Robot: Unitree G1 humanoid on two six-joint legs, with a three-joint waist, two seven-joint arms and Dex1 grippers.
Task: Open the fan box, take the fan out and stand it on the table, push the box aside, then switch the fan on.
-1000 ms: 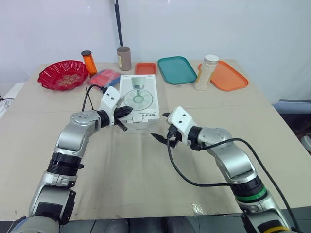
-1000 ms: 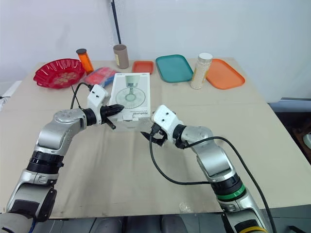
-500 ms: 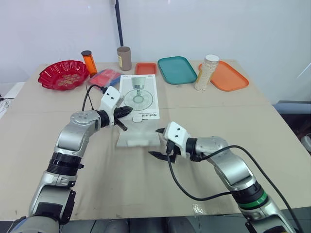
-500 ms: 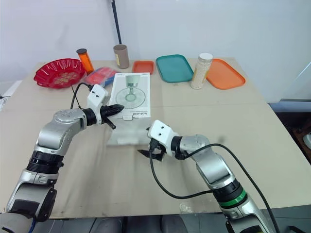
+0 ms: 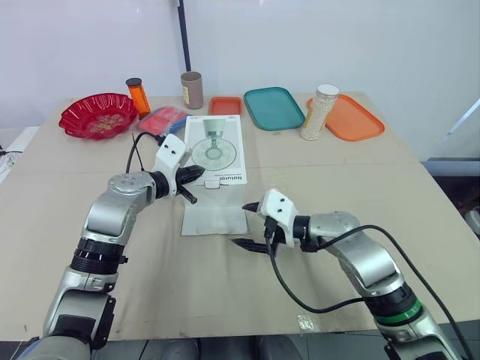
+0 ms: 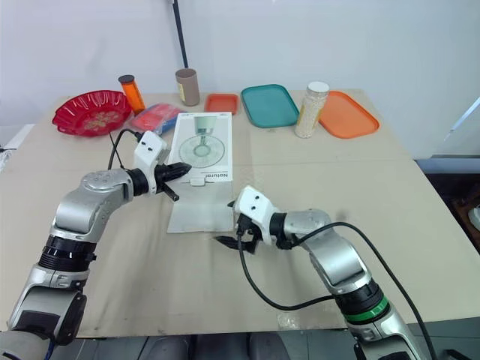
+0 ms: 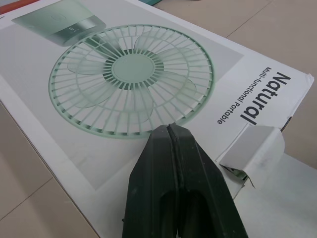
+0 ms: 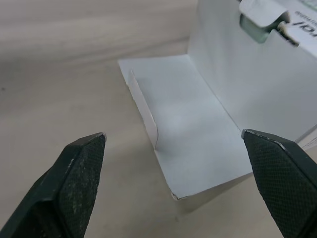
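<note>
**Position of parts.** The box (image 5: 215, 150) lies flat on the table (image 5: 337, 187). Its long axis runs away from the robot. The near end is open, and its flap (image 5: 214, 217) is folded down flat on the table, pointing towards the robot. The fan is judged to be inside the box.

**End effectors.** The left gripper (image 5: 199, 172) is clenched with both fingers pressed together. Its tips rest on the box top at the near edge, just beside the raised tuck tab (image 7: 255, 148). It grasps nothing. The right gripper (image 5: 240, 224) is released, with its fingers spread wide. It hangs just beside the flap's right near corner and grasps nothing.

**Governing relation.** The open mouth lies ahead of the right gripper and slightly to its left, across the flap. The right arm is nearer the mouth. The left arm is placed to steady the box from above. A reach along the long axis suits extraction.

**Markings.** The box top carries a printed fan picture (image 7: 131, 79). The large lettering reads "Natural" (image 7: 262, 101), and the smaller line beside it reads "Multi-functional Portable" (image 7: 233, 101).
</note>
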